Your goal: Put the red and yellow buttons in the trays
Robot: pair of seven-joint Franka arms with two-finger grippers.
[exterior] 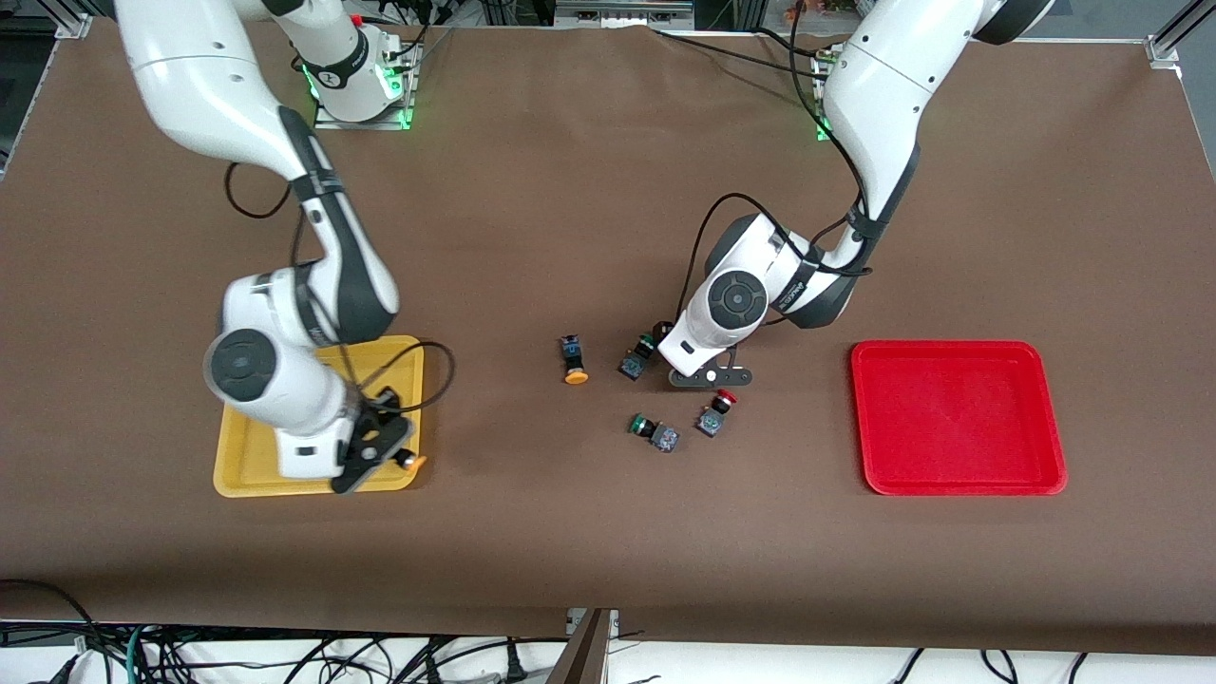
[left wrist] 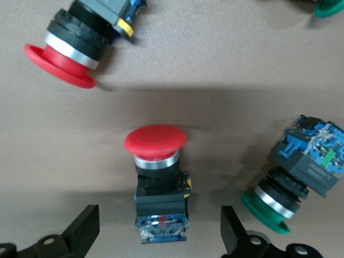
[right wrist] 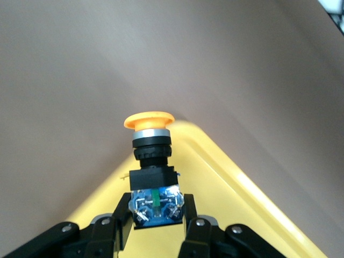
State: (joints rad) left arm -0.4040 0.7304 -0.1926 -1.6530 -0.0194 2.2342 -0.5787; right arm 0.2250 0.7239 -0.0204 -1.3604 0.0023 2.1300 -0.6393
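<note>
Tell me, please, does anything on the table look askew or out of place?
Nothing looks damaged. The loose buttons all lie tipped on their sides mid-table, including a yellow button. The right gripper holds another yellow-capped button over the yellow tray's corner.

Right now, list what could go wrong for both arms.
1. The right tool holds a yellow-capped button over the corner of the yellow tray; its cap juts past the rim, so a release here may drop it onto the table.
2. The left tool is open around a red-capped button, with a green-capped button close by; closing or lowering could knock that one.
</note>
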